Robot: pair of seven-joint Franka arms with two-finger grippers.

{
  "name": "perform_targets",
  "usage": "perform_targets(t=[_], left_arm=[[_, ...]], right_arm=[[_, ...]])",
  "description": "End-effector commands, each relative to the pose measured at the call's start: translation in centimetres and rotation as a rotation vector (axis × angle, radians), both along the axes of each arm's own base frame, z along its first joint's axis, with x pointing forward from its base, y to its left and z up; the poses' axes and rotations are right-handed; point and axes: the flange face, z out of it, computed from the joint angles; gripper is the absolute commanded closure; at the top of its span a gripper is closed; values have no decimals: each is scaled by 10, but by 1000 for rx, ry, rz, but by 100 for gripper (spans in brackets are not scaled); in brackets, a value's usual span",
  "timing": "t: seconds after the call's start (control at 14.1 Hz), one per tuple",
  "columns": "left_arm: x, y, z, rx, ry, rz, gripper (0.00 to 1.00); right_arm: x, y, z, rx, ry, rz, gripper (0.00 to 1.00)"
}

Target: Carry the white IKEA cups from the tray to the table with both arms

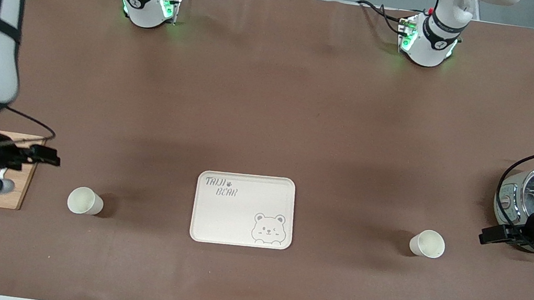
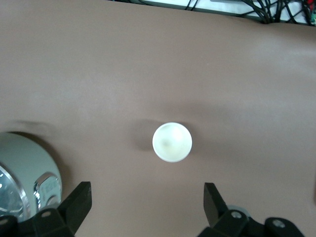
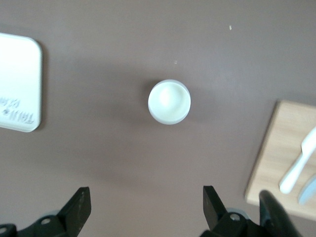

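Two small cream-white cups stand upright on the brown table, one on each side of the bear-printed tray. One cup is toward the right arm's end and shows in the right wrist view. The other cup is toward the left arm's end and shows in the left wrist view. My right gripper is open and empty, over the table at the edge of a wooden board, apart from its cup. My left gripper is open and empty beside a silver appliance, apart from its cup.
A wooden board carrying a white utensil lies at the right arm's end. A round silver appliance stands at the left arm's end, also in the left wrist view. The tray's corner shows in the right wrist view.
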Motion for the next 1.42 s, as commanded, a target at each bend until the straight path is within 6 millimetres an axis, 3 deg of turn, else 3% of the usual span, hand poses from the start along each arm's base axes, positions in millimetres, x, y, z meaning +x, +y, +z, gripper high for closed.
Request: perform_targets(t=[0.0,0.14,0.42,0.71,1.34], left_arm=[[-26,-14,38,38,25,-53,0],[-38,-20,58,27,32,-58,0],[-66,-26,99,12,40,-75,0],[-80,-29,117,39,29,-89,0],[-77,-2,120,13,9,-62,0]], right_arm=[[-47,-4,65,-10,35,-86,0],[-76,-11,93,-34,17,-121,0],[-125,-23,105,-64,-107,-174,0],[-133,-28,122,-126,-95,-246,0],[-137,-30,129,-130,-84,-245,0]])
